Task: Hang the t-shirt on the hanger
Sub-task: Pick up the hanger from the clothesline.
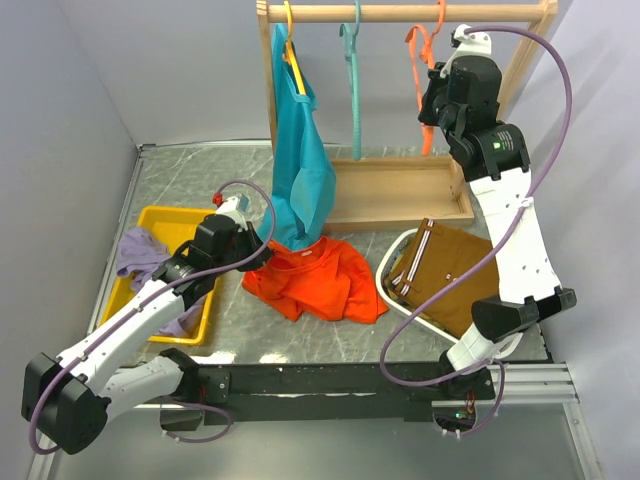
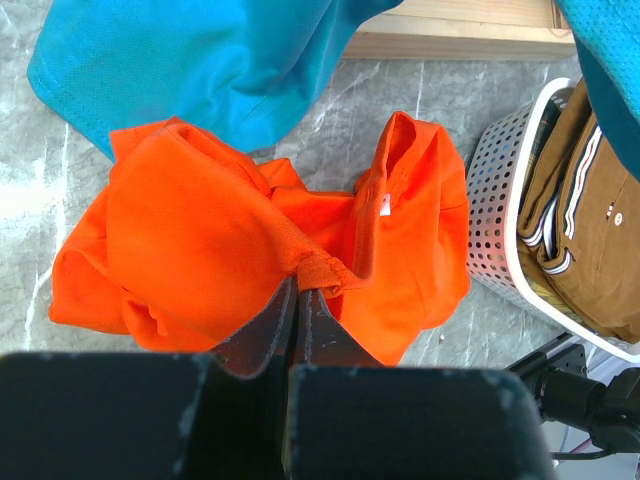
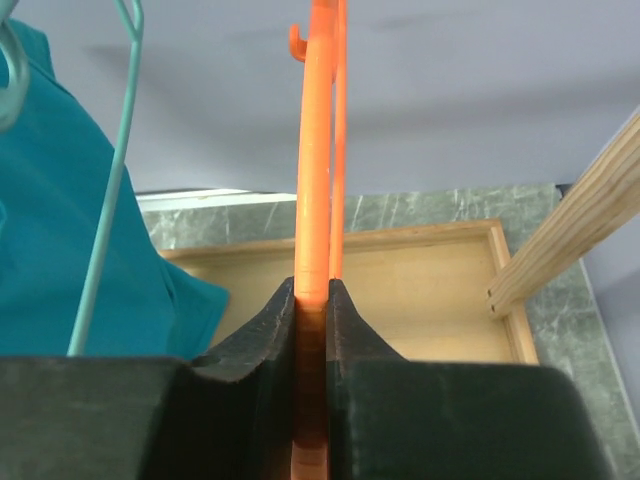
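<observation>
Over the grey marble tabletop [image 1: 190, 180], the left pincer [image 2: 297, 292] pinches a bright orange-red cotton t-shirt [image 2: 190, 230]; the right pincer [image 3: 312, 300] clamps a thin orange plastic hanger [image 3: 318, 150] rising above it.

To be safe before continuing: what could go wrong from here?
1. The left gripper pinches only a thin fold of the t-shirt; it may slip when lifted.
2. The teal t-shirt drapes onto it and could be dragged.
3. The right gripper holds the hanger, hooked on the rail; it may snag.

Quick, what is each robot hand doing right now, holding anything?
Left gripper: closed, pinching a fold of the t-shirt.
Right gripper: closed on the hanger.
</observation>
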`<state>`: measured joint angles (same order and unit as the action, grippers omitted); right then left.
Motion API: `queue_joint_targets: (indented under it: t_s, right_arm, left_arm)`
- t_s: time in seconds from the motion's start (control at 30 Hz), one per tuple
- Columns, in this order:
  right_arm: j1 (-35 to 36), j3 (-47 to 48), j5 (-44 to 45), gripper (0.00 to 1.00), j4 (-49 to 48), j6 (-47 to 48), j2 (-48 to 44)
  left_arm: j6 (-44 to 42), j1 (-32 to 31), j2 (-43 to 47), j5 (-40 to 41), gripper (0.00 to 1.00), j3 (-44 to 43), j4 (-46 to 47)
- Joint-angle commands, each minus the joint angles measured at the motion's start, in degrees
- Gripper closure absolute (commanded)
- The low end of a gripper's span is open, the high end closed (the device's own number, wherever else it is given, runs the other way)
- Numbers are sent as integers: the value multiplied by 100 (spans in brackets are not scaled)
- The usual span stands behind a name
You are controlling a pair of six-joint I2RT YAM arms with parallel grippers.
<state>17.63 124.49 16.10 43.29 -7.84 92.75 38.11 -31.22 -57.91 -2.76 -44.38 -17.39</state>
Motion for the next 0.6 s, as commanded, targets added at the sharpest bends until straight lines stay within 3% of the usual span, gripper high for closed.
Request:
queue_joint_targets:
  t_s: [0.0,0.57]
  right_arm:
    - [-23,444,174,99,65,177,217]
    - [-14,-573,-317,100,-1375,564,-766]
  left_arm:
    - [-146,-33,34,-14,99,-185,174]
    - [-155,-24,87,74,99,-238,104]
